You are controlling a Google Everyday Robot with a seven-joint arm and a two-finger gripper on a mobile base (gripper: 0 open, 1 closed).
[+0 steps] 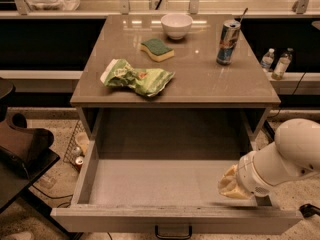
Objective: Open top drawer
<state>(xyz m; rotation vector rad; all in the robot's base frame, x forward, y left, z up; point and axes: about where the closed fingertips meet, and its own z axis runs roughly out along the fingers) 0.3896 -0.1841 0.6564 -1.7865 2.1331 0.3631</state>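
The top drawer (150,184) stands pulled far out from under the grey-brown counter, its plain grey interior showing and nothing in it. Its front panel (175,220) runs along the bottom edge of the view, with the small black bar handle (173,232) at the middle. My white arm (285,156) reaches in from the right. My gripper (231,183), tan at its tip, sits inside the drawer at the front right corner, just behind the front panel.
On the counter (225,84) lie a crumpled green chip bag (136,77), a green-and-yellow sponge (157,49), a white bowl (176,25) and a drink can (228,42). Two small bottles (275,63) stand at the right. A dark chair (22,149) stands left of the drawer.
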